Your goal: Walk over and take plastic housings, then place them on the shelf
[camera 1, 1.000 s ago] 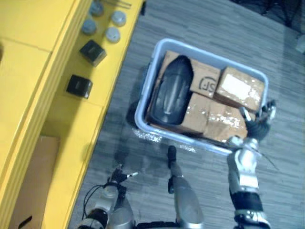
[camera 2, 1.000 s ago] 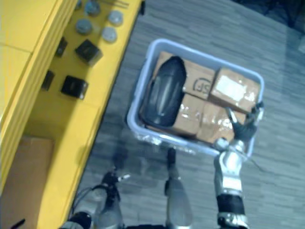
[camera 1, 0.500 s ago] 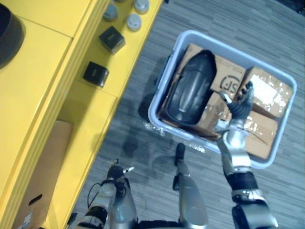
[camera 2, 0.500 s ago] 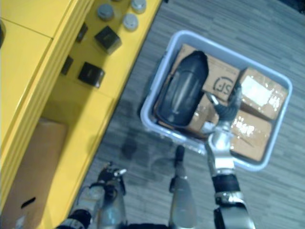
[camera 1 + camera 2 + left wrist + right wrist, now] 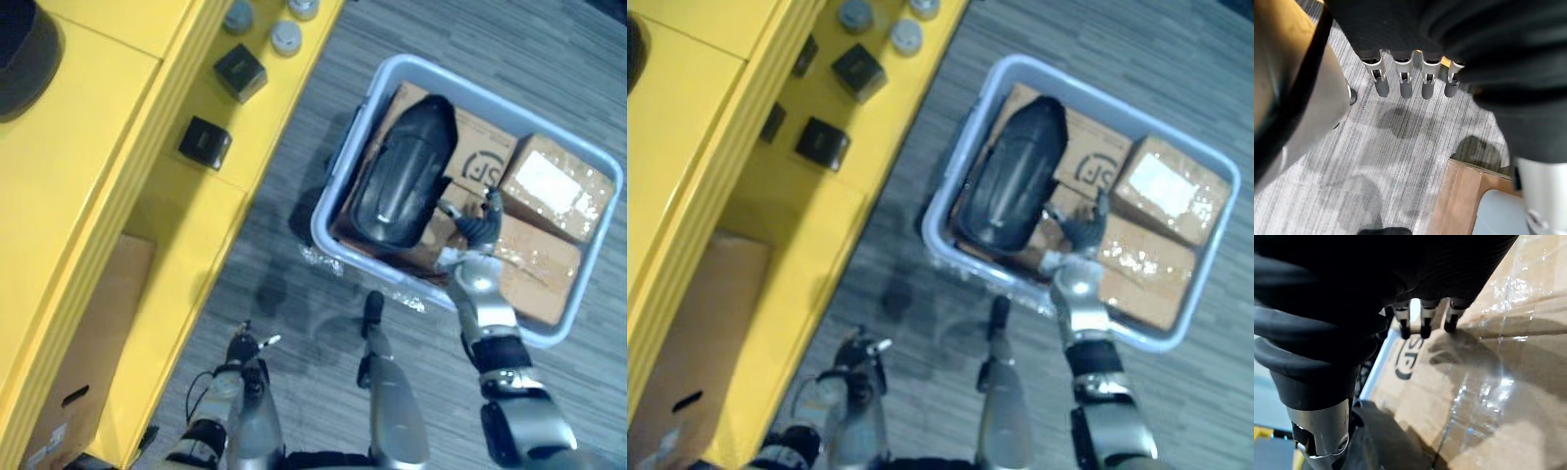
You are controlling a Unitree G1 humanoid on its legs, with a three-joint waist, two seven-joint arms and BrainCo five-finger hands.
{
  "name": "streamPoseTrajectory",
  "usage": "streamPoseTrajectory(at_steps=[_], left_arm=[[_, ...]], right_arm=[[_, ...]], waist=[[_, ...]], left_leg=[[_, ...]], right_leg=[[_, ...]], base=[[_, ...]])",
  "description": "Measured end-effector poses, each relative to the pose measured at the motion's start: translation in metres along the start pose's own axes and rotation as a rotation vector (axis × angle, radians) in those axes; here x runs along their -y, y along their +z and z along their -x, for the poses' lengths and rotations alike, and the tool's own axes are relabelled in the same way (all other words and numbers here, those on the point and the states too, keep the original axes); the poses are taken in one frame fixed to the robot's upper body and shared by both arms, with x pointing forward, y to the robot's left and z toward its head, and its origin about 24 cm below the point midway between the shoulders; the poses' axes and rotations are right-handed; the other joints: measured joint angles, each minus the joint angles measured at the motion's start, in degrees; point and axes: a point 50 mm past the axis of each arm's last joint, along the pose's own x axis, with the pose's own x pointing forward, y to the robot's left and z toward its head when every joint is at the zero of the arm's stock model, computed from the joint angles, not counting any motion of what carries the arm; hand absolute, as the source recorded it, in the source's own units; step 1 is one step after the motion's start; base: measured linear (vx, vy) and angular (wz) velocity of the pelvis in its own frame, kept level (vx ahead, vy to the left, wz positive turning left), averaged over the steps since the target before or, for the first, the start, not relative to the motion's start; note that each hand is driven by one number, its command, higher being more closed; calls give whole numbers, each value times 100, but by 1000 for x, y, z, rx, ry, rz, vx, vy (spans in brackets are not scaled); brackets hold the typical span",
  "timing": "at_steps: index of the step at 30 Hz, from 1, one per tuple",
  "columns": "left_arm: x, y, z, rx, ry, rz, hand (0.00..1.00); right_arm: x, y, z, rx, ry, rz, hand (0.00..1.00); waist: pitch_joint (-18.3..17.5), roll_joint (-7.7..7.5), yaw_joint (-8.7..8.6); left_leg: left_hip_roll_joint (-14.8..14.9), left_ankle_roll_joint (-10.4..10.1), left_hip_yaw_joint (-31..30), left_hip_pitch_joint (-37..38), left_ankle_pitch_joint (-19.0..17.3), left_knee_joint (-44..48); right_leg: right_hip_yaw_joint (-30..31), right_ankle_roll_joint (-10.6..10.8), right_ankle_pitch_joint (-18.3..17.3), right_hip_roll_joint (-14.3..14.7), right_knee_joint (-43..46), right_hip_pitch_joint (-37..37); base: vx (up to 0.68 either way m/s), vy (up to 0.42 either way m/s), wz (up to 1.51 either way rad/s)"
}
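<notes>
**Open right hand over the bin, just beside the black housing**

The black plastic housing (image 5: 402, 174) lies lengthwise on top of the cardboard cartons (image 5: 554, 186) in the pale bin (image 5: 594, 264) on the floor. That leaves it free to be taken from above, and nothing holds it yet. The right hand (image 5: 473, 229) hovers over the cartons just beside the housing, fingers straight and spread, probably ready to close round its edge. The left hand (image 5: 1403, 81) hangs low over the floor, fingers straight and holding nothing. The yellow shelf (image 5: 118, 196), where the housing is to go, stands to the left with small black boxes (image 5: 205, 143) and grey round caps (image 5: 286, 37) on it. The head views give this layout. The right wrist view adds that the fingertips (image 5: 1422, 328) are close above a taped carton; I cannot tell whether they touch it.
</notes>
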Motion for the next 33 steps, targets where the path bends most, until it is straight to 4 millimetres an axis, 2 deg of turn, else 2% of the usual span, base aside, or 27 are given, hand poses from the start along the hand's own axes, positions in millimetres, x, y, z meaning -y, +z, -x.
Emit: streamPoseTrajectory(at_steps=[7,8,16,22,33], left_arm=[[4,3,-1,7,-20,5,0],[5,3,-1,7,-27,4,0],[7,4,-1,2,-51,-1,0],[13,4,-1,-2,-67,14,0],[8,2,3,21,-68,16,0]], right_arm=[[7,15,-18,22,66,167,0],[9,18,-22,18,75,222,100],[30,28,-38,-30,115,475,100],[25,23,-39,-63,163,613,100],[30,16,-37,-88,154,739,100]], waist=[[31,129,42],[37,172,43],[33,213,61],[17,394,154],[16,394,176]], left_leg=[[-15,-18,-173,-118,74,5],[-20,-20,-244,-171,109,-6],[-20,-39,-345,-209,188,-18],[-20,-43,-374,-215,211,-29],[-17,-45,-409,75,241,-158]], right_leg=[[-131,0,-2,-17,40,-6],[-207,-2,-3,-22,40,-7],[-285,-13,-9,-21,86,-6],[-315,-20,-13,-20,99,0],[-400,-47,-86,-21,86,308]], base=[[-29,-10,10],[-21,-21,22],[-14,-8,5],[0,0,0],[7,-2,3]])
